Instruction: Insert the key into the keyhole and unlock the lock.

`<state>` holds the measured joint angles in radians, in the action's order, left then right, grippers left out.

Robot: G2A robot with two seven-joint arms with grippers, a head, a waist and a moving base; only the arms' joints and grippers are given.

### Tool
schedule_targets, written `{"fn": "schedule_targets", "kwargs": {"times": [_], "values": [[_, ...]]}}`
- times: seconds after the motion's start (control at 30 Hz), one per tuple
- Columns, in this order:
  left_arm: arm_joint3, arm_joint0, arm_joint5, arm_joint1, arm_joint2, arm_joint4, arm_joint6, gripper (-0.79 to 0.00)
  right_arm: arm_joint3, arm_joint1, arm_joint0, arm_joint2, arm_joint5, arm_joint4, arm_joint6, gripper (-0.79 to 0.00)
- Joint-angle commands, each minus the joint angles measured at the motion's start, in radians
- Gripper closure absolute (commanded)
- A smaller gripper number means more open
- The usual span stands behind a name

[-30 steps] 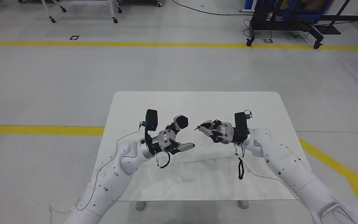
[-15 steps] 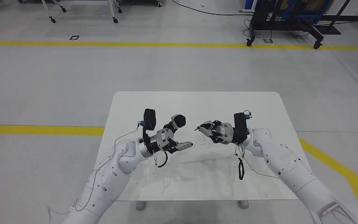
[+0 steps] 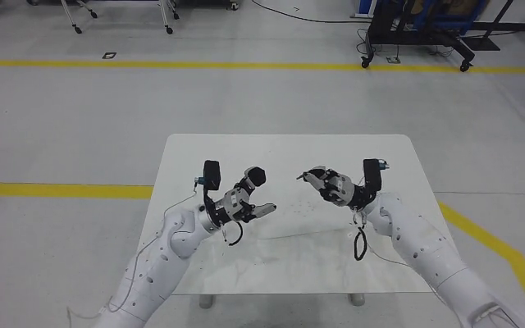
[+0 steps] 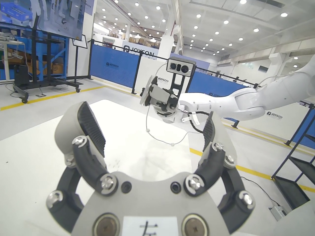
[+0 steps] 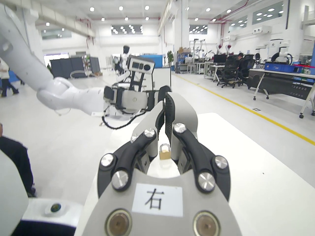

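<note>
Pulling apart! More daylight now between the left gripper (image 3: 261,193) and the right gripper (image 3: 308,175) than a second ago. Mostly the right's doing: swung out and away over the table (image 3: 287,152), wrist turned. No insertion under way, then, and by the look of it none begun. Expect fresh lining-up before any unlocking.

On the left: spread wide, nothing between the pads (image 4: 92,124). On the right: pressed together at the tips, with maybe a thin sliver poking out there in the top view, too small to name.

And the lock (image 5: 164,151): small, brass body, silver shackle up, glimpsed through the gap at the base of the right fingers (image 5: 169,114). Resting on the table beyond, or tucked inside the gripper? Cannot tell.
</note>
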<state>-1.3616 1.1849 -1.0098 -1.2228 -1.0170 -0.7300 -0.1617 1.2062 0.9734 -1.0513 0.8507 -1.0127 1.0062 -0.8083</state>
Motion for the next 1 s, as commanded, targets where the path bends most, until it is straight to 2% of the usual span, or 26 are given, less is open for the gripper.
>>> {"fn": "schedule_targets", "kwargs": {"times": [0.0, 0.07, 0.1, 0.13, 0.17, 0.2, 0.37, 0.5, 0.97], "values": [[0.008, -0.008, -0.003, 0.000, 0.027, 0.071, 0.021, -0.785, 0.020, -0.007, -0.009, -0.022, 0.000, -0.084, 0.007, 0.000], [0.023, -0.026, -0.003, 0.002, 0.074, 0.193, 0.070, -0.785, 0.032, -0.016, -0.006, -0.062, 0.000, -0.148, 0.049, 0.000], [0.036, -0.044, -0.003, 0.004, 0.095, 0.257, 0.110, -0.711, 0.035, -0.019, 0.001, -0.083, 0.000, -0.187, 0.076, 0.000], [0.051, -0.064, -0.003, 0.007, 0.105, 0.303, 0.144, -0.505, 0.038, -0.021, 0.009, -0.108, 0.000, -0.233, 0.108, 0.000], [0.060, -0.077, -0.003, 0.009, 0.119, 0.347, 0.173, -0.382, 0.033, -0.023, 0.021, -0.132, 0.000, -0.282, 0.147, 0.000], [0.066, -0.090, -0.003, 0.010, 0.131, 0.383, 0.199, -0.332, 0.031, -0.023, 0.034, -0.154, 0.000, -0.331, 0.188, 0.000], [0.086, -0.121, -0.003, 0.018, 0.151, 0.469, 0.263, -0.360, 0.047, -0.028, 0.091, -0.237, 0.000, -0.543, 0.337, 0.000], [0.096, -0.129, -0.003, 0.022, 0.151, 0.494, 0.279, -0.302, 0.057, -0.035, 0.111, -0.261, 0.000, -0.656, 0.391, 0.000], [0.111, -0.140, -0.003, 0.017, 0.167, 0.466, 0.273, -0.296, 0.069, -0.041, 0.127, -0.288, 0.000, -0.776, 0.493, 0.000]]}}
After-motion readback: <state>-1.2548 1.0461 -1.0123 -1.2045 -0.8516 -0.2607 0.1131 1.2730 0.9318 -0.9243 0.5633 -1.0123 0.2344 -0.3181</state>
